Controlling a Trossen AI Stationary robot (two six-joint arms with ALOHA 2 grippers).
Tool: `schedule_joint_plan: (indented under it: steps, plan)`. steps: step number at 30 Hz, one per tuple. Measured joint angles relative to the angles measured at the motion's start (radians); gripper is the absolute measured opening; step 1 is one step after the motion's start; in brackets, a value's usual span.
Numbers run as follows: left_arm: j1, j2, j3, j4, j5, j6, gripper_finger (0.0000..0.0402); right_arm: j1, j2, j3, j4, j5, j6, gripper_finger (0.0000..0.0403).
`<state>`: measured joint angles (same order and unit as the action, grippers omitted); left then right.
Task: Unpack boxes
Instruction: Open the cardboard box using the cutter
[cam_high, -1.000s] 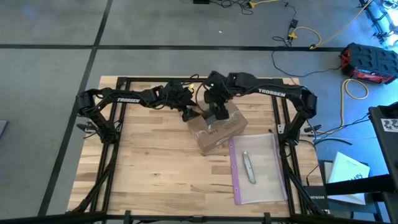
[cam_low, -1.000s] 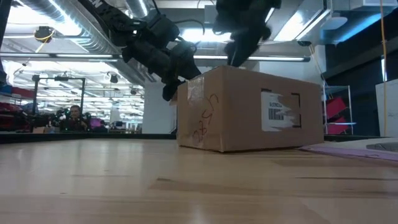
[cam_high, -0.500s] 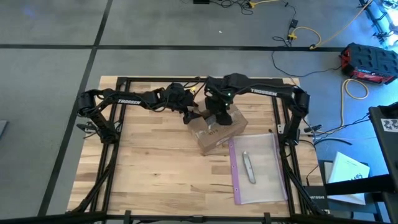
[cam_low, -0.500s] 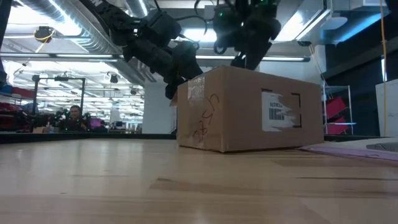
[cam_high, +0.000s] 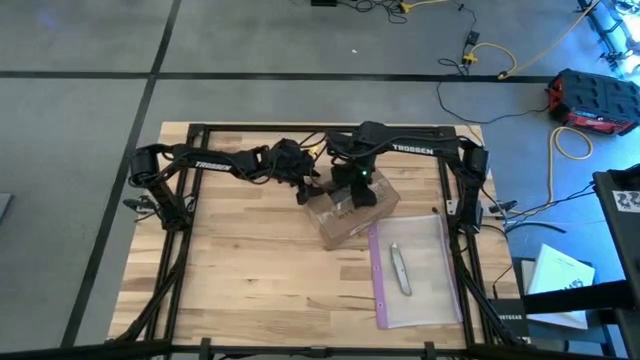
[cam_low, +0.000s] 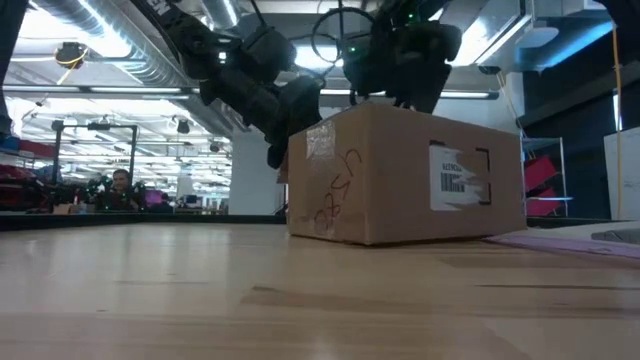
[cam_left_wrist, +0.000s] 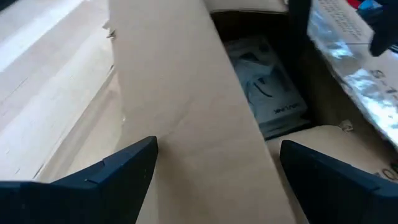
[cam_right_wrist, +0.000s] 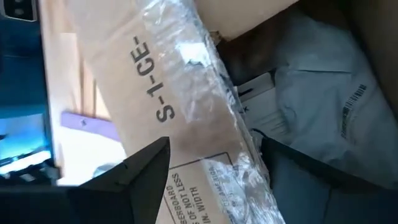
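Observation:
The brown cardboard box (cam_high: 345, 222) rests on its base on the wooden table (cam_high: 250, 280); in the low view the box (cam_low: 400, 175) shows a pale label and scrawled red writing. My left gripper (cam_high: 305, 190) is open at the box's far left top corner, and a long flap (cam_left_wrist: 186, 93) runs between its fingers. My right gripper (cam_high: 357, 195) is open over the box top, pointing steeply down, with a taped flap (cam_right_wrist: 149, 93) between its fingers. White packets (cam_left_wrist: 267, 93) lie inside the box. My left gripper has a finger on each side of the long flap (cam_left_wrist: 205, 168) and comes slanting down from the table's left; I cannot tell whether it touches the cardboard. My right gripper stands over the flap's clear-taped edge (cam_right_wrist: 217, 124) from above; I cannot tell whether it touches.
A clear plastic bag (cam_high: 428, 290) with a purple zip edge lies flat right of the box, with a small grey tool (cam_high: 400, 268) on it. The near left and middle of the table are bare wood. A person sits far off in the room (cam_low: 120, 185).
My right gripper has sunk toward the box top and tipped from a shallow slant to pointing steeply down into the box. Its fingers have stayed apart. My left gripper has kept its place at the box's corner.

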<state>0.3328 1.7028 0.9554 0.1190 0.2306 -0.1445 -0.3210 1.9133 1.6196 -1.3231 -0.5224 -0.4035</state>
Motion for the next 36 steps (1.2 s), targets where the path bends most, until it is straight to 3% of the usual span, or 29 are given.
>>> schedule_joint_plan:
  steps: [12,21,36]
  plan:
    - [0.006,0.032,0.003,0.015,-0.056,-0.018,0.0328,0.000,-0.001,0.009,-0.104,-0.071,0.010,0.0237]
    - [0.018,0.034,0.002,0.011,-0.072,-0.039,0.0328,0.014,-0.003,0.131,-0.172,-0.126,0.040,0.0237]
    - [0.016,0.035,0.001,0.010,-0.072,-0.039,0.0328,0.139,-0.003,0.200,-0.215,-0.136,0.107,0.0237]
